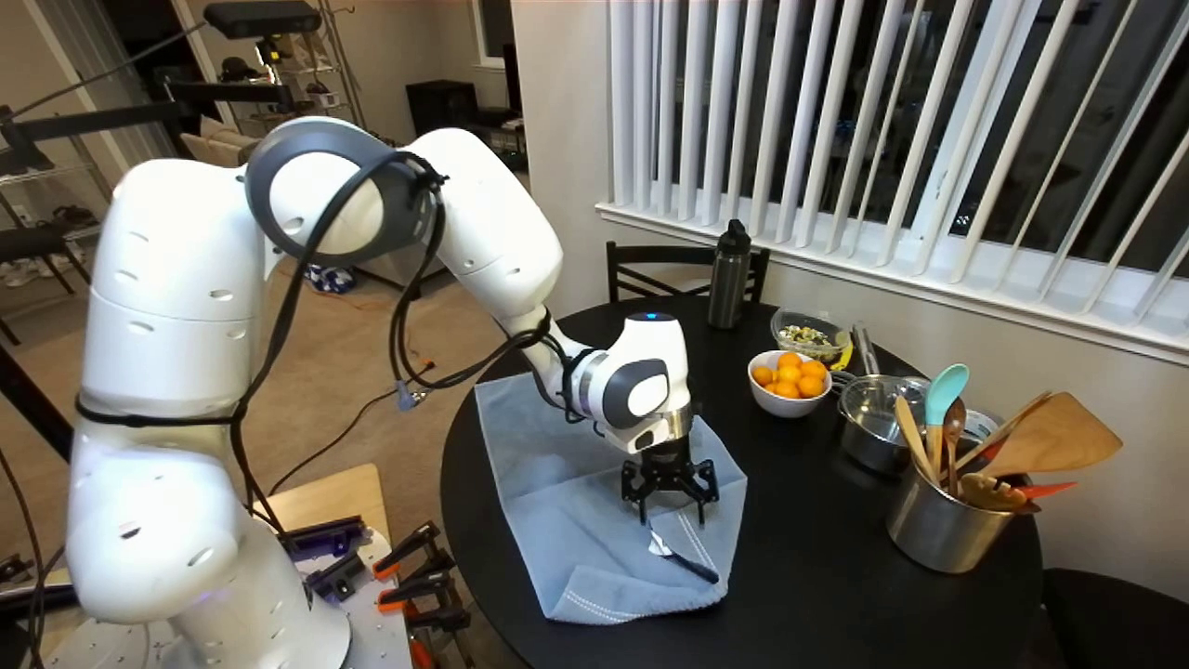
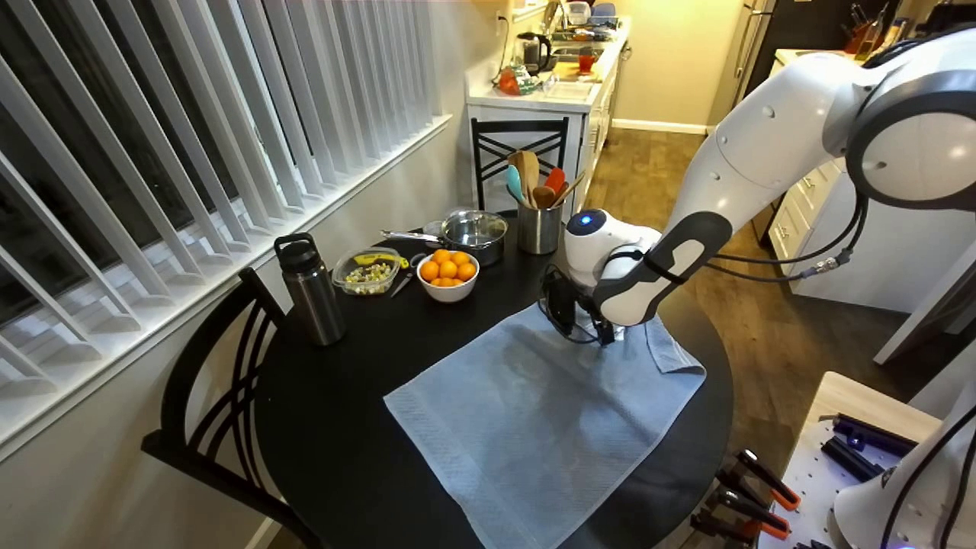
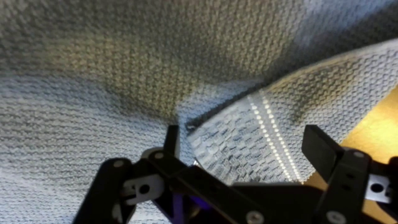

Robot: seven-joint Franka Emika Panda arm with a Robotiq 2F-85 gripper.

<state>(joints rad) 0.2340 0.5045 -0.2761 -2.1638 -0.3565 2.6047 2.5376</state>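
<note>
arm is white w/ gry joint rings, blk cables & gripper.

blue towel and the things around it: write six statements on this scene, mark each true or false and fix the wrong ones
1. The gripper stands open over the blue towel. True.
2. The white bowl holds orange fruits. True.
3. The black-handled utensil lies inside the white bowl. False: it lies on the blue towel.
4. The metal bottle lies on its side. False: it stands upright on the black table.
5. A wooden spatula stands in the metal canister. True.
6. The blue towel is spread with no folds at all. False: the wrist view shows part of it folded over.
</note>
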